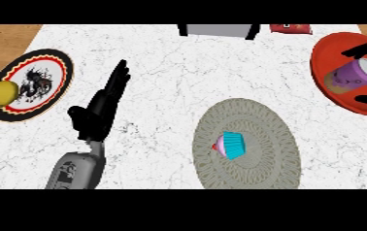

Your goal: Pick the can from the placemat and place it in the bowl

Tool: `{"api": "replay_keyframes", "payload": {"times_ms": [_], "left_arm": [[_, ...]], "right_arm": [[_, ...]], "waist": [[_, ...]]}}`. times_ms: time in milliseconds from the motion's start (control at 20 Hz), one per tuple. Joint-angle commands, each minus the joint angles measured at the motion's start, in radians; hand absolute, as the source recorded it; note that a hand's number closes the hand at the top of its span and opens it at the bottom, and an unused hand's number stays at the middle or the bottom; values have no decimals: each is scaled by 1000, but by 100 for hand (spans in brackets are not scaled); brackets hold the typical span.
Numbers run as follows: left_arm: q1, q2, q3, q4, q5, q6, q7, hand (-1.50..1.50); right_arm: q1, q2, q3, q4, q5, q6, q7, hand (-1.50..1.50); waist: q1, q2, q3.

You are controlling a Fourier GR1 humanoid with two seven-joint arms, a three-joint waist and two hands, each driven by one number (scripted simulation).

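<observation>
The can (349,74) lies in the red bowl (326,87) at right, black fingers (355,52) over it, grip unreadable. Left hand (100,106) rests open. A snagged withdrawal could tip the bowl.

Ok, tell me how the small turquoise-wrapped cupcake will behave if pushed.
The cupcake seems tipped on its side, so it would probably roll in an arc. The textured grey round placemat may slow it. It looks small, so likely light.

red bowl (324,74), purple can (353,73), grey patterned placemat (269,128), white marbled counter (186,74)
</observation>
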Motion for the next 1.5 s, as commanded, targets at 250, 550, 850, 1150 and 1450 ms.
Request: {"api": "replay_keyframes", "payload": {"times_ms": [250,550,850,1150,1450], "left_arm": [[0,10,21,-7,12,-2,8,0],[26,6,9,-11,2,-1,-10,0],[26,-9,6,-10,-3,16,-8,0],[34,-12,-3,-8,-16,20,-21,0],[31,-9,11,-15,9,7,-19,0]], "right_arm": [[-60,42,-84,88,-121,198,-154,-150],[-105,-23,-158,137,-222,335,-79,-150],[-103,-101,-175,163,-270,502,-8,-150],[-103,-109,-195,153,-321,583,65,-150],[-42,-116,-184,101,-348,652,68,-150]], "waist": [[-9,-4,1],[-7,0,1],[-21,-1,2],[-10,5,5],[-26,4,8]]}}
